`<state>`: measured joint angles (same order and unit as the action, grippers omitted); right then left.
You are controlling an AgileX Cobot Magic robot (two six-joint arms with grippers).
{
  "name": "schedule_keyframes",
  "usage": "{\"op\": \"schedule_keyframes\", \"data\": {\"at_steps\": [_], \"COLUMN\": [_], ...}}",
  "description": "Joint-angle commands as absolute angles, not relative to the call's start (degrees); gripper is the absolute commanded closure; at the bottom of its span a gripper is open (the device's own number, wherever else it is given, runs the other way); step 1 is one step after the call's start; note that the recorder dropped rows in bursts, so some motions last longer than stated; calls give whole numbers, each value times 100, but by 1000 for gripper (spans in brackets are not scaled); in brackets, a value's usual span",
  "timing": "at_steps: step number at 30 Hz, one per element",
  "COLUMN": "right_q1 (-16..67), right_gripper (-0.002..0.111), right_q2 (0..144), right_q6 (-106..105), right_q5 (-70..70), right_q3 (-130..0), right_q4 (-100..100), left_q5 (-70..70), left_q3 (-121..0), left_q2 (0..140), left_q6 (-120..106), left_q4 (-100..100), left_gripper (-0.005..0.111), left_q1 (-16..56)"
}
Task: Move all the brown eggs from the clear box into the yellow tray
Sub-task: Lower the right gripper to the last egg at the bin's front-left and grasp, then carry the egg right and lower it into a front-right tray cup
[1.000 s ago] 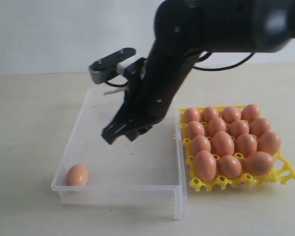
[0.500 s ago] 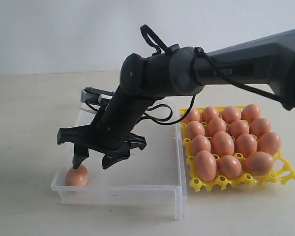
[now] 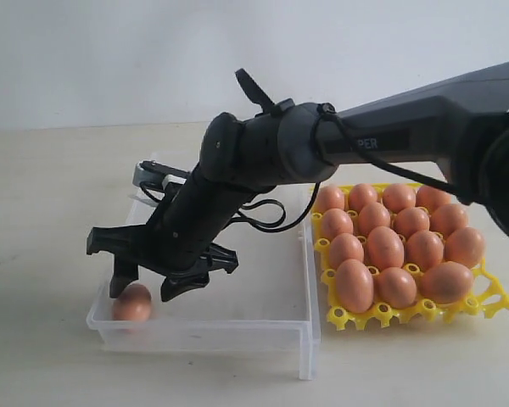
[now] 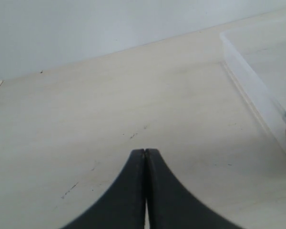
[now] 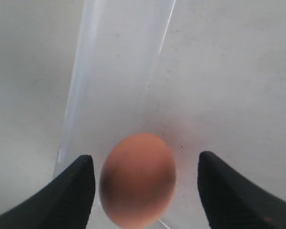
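Hovering with jaws wide and empty astride the lone brown egg point(image 5: 138, 179) in a corner of the clear box point(image 3: 220, 332), the right gripper point(image 3: 144, 287) should pinch that smooth, light, brittle shell gently across its widest middle.

R claw point(image 3: 144, 290) crossed clear box point(image 3: 308, 280), dropped, now straddling last brown egg point(image 3: 132, 307).

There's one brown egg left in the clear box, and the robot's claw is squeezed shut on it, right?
Not quite. The right claw is open, not squeezed shut: the right wrist view shows its fingers on either side of the brown egg, not clamped on it. The rest is right: one egg is left in the clear box.
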<state>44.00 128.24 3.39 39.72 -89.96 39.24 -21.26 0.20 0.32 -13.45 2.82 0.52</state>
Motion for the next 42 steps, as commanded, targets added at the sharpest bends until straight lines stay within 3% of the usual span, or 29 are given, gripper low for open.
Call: {"op": "schedule_keyframes", "data": {"at_steps": [1, 3, 5, 6, 8, 14, 16, 19, 23, 30, 42], "right_q1": [4500, 4529, 4532, 4532, 4532, 4491, 4414, 4181, 3725, 2902, 2648], "right_gripper": [48, 52, 65, 89, 108, 108, 108, 108, 108, 108, 108], "right_q2": [12941, 13005, 13021, 13021, 13008, 12635, 12074, 10671, 9198, 7546, 7412], "right_q6": [0, -40, -40, -40, -40, -40, -40, -40, -533, -1882, -3173], "right_q5": [3935, 3990, 3982, 3912, 3793, 3183, 2136, -596, -2501, -3509, -3543], "right_q3": [-9040, -9078, -9092, -9092, -9092, -8879, -8208, -6103, -3881, -1867, -1341], "right_q4": [4166, 4208, 4156, 4087, 3939, 3003, 2541, 2437, 2767, 4421, 5708], "left_q5": [-2083, -2083, -2083, -2083, -2083, -2083, -2083, -2083, -2083, -2083, -2083], "left_q3": [0, 0, 0, 0, 0, 0, 0, 0, 0, 0, 0], "left_q2": [0, 0, 0, 0, 0, 0, 0, 0, 0, 0, 0], "left_q6": [-1355, -1355, -1355, -1355, -1355, -1355, -1355, -1355, -1355, -1355, -1355], "left_q4": [290, 290, 290, 290, 290, 290, 290, 290, 290, 290, 290], "left_gripper": [107, 107, 107, 107, 107, 107, 107, 107, 107, 107, 107], "left_q1": [57, 57, 57, 57, 57, 57, 57, 57, 57, 57, 57]}}
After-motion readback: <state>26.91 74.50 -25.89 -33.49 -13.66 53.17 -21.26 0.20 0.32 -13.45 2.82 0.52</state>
